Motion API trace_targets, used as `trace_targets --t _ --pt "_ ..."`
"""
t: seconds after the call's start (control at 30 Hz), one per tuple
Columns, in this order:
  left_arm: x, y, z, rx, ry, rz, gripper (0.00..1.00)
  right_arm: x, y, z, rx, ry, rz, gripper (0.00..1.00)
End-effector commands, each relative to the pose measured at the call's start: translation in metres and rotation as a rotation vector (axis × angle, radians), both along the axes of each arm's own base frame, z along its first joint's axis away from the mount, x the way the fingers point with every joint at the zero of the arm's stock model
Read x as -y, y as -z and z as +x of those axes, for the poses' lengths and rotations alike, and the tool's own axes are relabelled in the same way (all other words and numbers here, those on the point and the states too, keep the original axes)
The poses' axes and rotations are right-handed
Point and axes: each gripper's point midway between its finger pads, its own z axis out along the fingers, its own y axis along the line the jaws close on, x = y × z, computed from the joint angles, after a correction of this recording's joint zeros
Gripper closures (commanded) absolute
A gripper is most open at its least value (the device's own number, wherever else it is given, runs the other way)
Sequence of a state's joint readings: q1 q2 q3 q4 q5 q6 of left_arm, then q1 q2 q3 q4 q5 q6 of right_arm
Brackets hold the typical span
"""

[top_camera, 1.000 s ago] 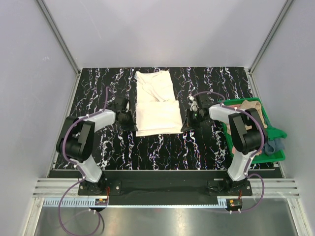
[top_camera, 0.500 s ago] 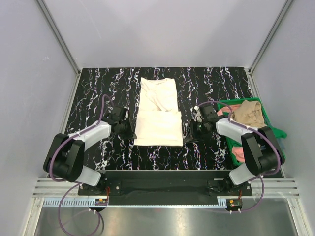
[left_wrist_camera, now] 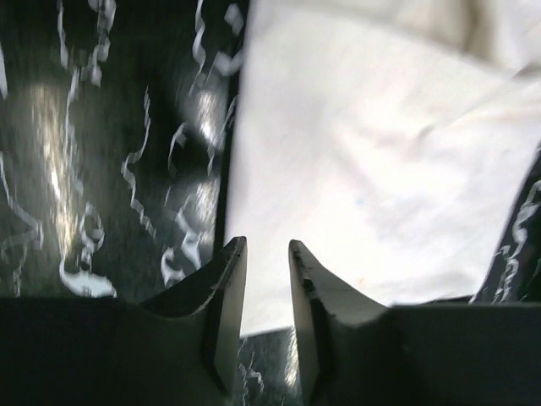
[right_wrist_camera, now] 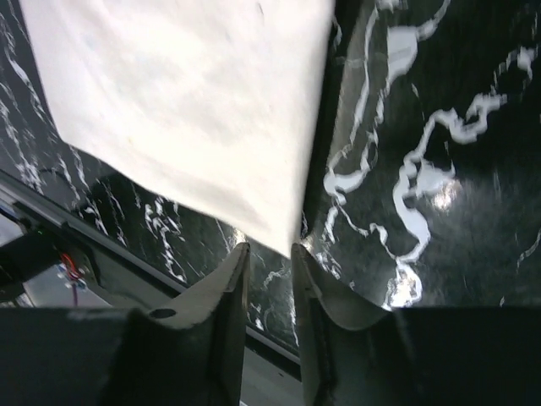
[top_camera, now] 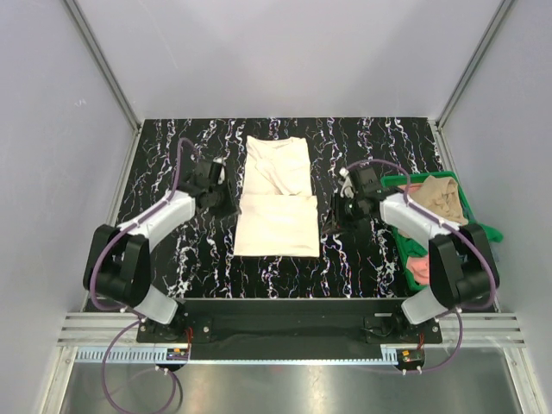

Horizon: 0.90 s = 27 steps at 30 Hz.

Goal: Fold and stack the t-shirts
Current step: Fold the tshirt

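both arms have drawn back from the near edge of the table (top_camera: 172,147) since half a second ago, and both pairs of jaws, closed a second ago, have parted; the cream t-shirt (top_camera: 278,226) was dragged toward the near edge before that and has not shifted since. the left gripper (top_camera: 221,195) hangs low over the marbled black surface with its fingers (left_wrist_camera: 230,283) a narrow gap apart and nothing between them. the cream t-shirt lies just to its right and ahead of it, and in the left wrist view the cloth's left edge runs up past the fingertips. the right gripper (top_camera: 336,220) is likewise slightly apart and grips nothing. the same shirt spreads to its left, and in the right wrist view a near corner of the cloth sits just beyond the tips of its fingers (right_wrist_camera: 226,288); i cannot tell whether they touch it. the shirt lies flat between the two grippers, its near half folded into a neat rectangle and its far half more rumpled. behind the right gripper, on that arm's outer side, stands a green bin (top_camera: 479,233) holding a bunched tan shirt (top_camera: 435,197) and, nearer the arm's base, a salmon-pink shirt (top_camera: 417,270), both well apart from either gripper.
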<state>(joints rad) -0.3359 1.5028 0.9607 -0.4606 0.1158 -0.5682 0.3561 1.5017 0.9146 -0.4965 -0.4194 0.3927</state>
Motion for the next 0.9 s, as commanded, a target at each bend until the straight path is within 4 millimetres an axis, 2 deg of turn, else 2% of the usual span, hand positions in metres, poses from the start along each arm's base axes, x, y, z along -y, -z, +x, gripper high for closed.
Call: trace_targets --t 0.0,0.07,0.13,0.2,0.23,0.27,0.3,0.37,0.4,0.5,0.6,0.67,0.73,0.77,0.83,0.87 --pt "0.025 -0.035 0.034 0.123 0.092 -0.104 0.69 -0.014 -0.014 0.036 0.06 -0.068 0.031 0.68" --pt "0.042 -0.049 0.048 0.183 0.127 -0.182 0.66 -0.022 -0.014 0.047 0.061 -0.091 0.051 0.75" --pt "0.055 -0.043 0.053 0.148 0.158 -0.237 0.66 -0.032 -0.015 0.067 0.069 -0.116 0.07 0.77" --pt "0.06 -0.04 0.066 0.145 0.157 -0.236 0.65 -0.039 -0.01 0.085 0.072 -0.13 0.075 0.78" --pt "0.056 -0.018 0.071 0.106 0.136 -0.195 0.66 -0.041 -0.009 0.091 0.08 -0.14 0.076 0.78" --pt "0.048 -0.009 0.075 0.079 0.106 -0.137 0.66 -0.043 -0.006 0.098 0.089 -0.152 0.075 0.78" --pt "0.034 0.012 0.081 0.051 0.053 -0.056 0.67 -0.042 0.002 0.112 0.103 -0.157 0.05 0.78" --pt "0.021 0.026 0.088 0.046 0.007 0.019 0.68 -0.039 0.014 0.128 0.103 -0.142 0.019 0.79" --pt "0.016 0.034 0.088 0.031 -0.01 0.046 0.68 -0.031 0.018 0.136 0.106 -0.122 0.003 0.78" --pt "0.004 0.052 0.087 -0.002 -0.056 0.109 0.66 -0.02 0.035 0.148 0.091 -0.089 -0.038 0.78" --pt "0.008 0.06 0.087 -0.035 -0.044 0.096 0.63 -0.02 0.04 0.153 0.097 -0.1 -0.043 0.77" --pt "0.021 0.05 0.088 -0.03 -0.008 0.037 0.62 -0.025 0.029 0.154 0.112 -0.114 -0.014 0.76" --pt "0.029 0.024 0.091 0.012 0.013 -0.012 0.58 -0.028 0.014 0.151 0.123 -0.116 0.012 0.73" --pt "0.034 0.001 0.092 0.052 0.029 -0.046 0.56 -0.03 -0.005 0.15 0.146 -0.107 0.034 0.72" --pt "0.035 -0.027 0.091 0.089 0.045 -0.06 0.52 -0.028 -0.02 0.146 0.156 -0.085 0.037 0.68" --pt "0.032 -0.05 0.09 0.132 0.044 -0.062 0.5 -0.025 -0.031 0.142 0.16 -0.055 0.035 0.66"
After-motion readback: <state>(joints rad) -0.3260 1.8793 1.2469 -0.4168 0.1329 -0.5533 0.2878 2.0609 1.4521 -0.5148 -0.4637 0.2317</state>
